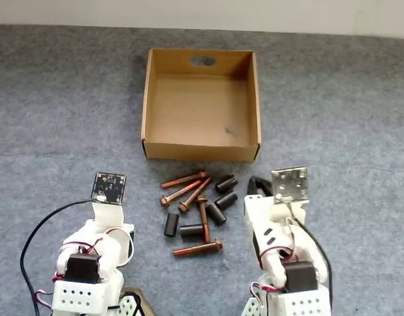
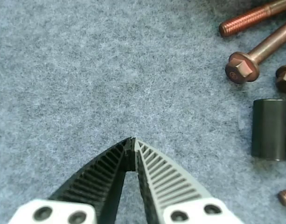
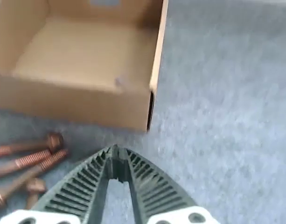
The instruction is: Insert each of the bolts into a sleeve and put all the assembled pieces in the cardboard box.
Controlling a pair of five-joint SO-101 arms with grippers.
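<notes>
Several copper bolts (image 1: 197,249) and short black sleeves (image 1: 170,224) lie loose in a pile on the grey carpet, in front of the open cardboard box (image 1: 202,151), which has nothing in it. My left gripper (image 2: 132,141) is shut with nothing in it, low over bare carpet; a hex-headed bolt (image 2: 243,67) and a black sleeve (image 2: 269,128) lie off to its side. My right gripper (image 3: 115,150) is shut and holds nothing. It points at the box's near corner (image 3: 149,109), with bolts (image 3: 28,147) beside it.
The left arm (image 1: 96,253) stands at the near left and the right arm (image 1: 281,243) at the near right, with the pile between them. Grey carpet (image 1: 340,118) spreads around the box on all sides.
</notes>
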